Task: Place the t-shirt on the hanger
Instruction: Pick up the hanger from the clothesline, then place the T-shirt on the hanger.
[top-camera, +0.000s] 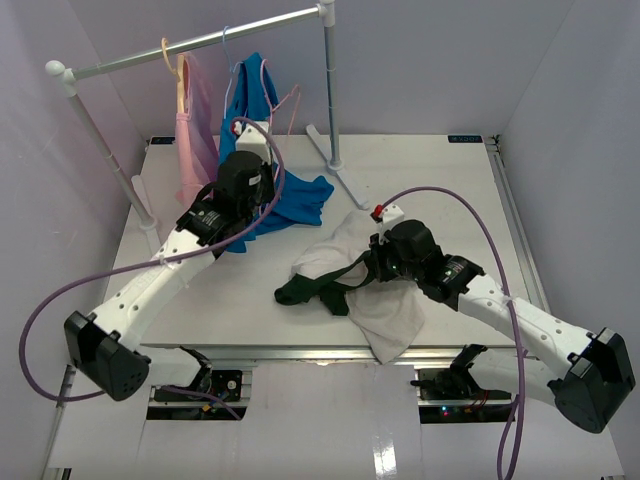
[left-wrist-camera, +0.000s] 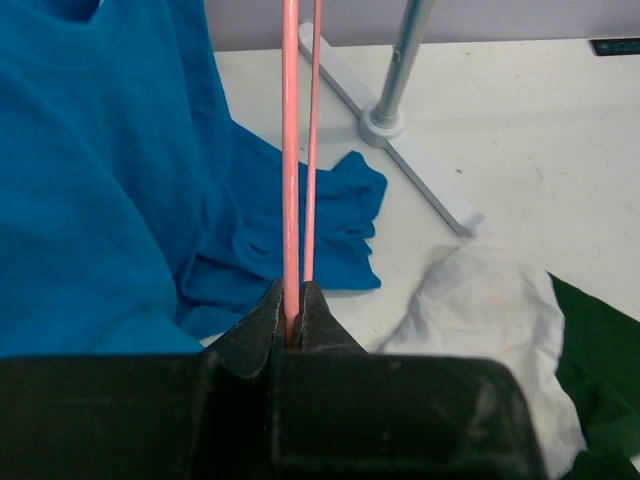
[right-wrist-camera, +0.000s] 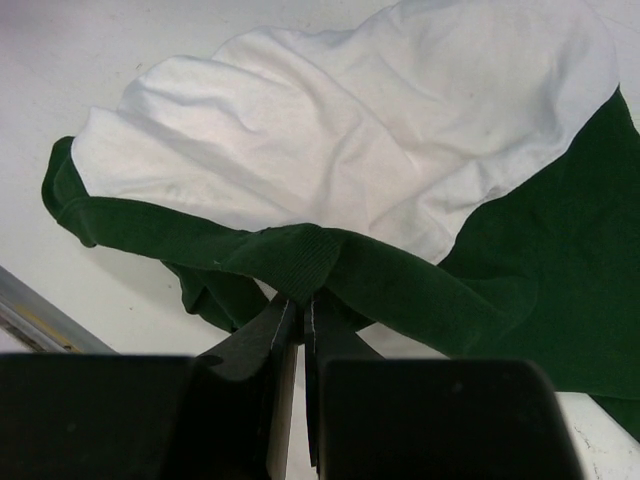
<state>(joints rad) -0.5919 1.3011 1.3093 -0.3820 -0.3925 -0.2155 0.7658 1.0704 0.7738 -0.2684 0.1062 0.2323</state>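
Observation:
The t-shirt (top-camera: 385, 310) lies crumpled on the table, white body with dark green parts. My right gripper (top-camera: 365, 268) is shut on its green ribbed collar (right-wrist-camera: 300, 255), with the white body (right-wrist-camera: 350, 130) spread beyond my jaws (right-wrist-camera: 298, 310). My left gripper (top-camera: 258, 135) is shut on the thin pink wire hanger (top-camera: 268, 85) and holds it in the air in front of the blue shirt, below the rail. In the left wrist view the pink wire (left-wrist-camera: 290, 150) runs straight up from my closed jaws (left-wrist-camera: 293, 305), and the t-shirt (left-wrist-camera: 490, 300) lies at lower right.
A clothes rail (top-camera: 200, 42) on a metal pole (top-camera: 328, 90) with a foot (left-wrist-camera: 420, 180) stands at the back. A pale pink garment (top-camera: 195, 130) on a yellow-orange hanger (top-camera: 170, 55) and a bright blue shirt (top-camera: 290, 205) hang from it, the blue one trailing onto the table.

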